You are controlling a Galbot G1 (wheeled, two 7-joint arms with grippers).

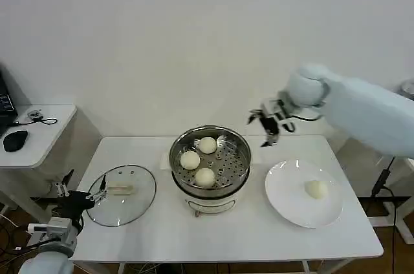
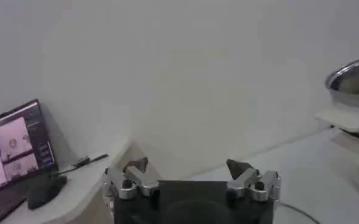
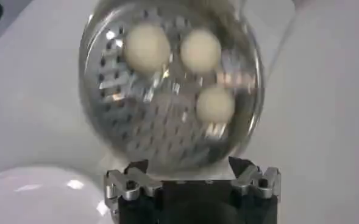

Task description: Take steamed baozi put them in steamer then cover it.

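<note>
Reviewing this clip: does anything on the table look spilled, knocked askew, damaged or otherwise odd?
Nothing stands out. Three steamed baozi sit in the upright steamer, one is on the white plate, and the cover lies flat on the table. The right end effector is empty and open above the table; the left end effector is open near the cover.

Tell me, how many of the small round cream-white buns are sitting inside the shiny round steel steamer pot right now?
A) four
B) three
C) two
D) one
B: three cream-white buns lie on the perforated tray of the steel steamer pot, while a fourth bun sits on the flat white plate beside it.
</note>
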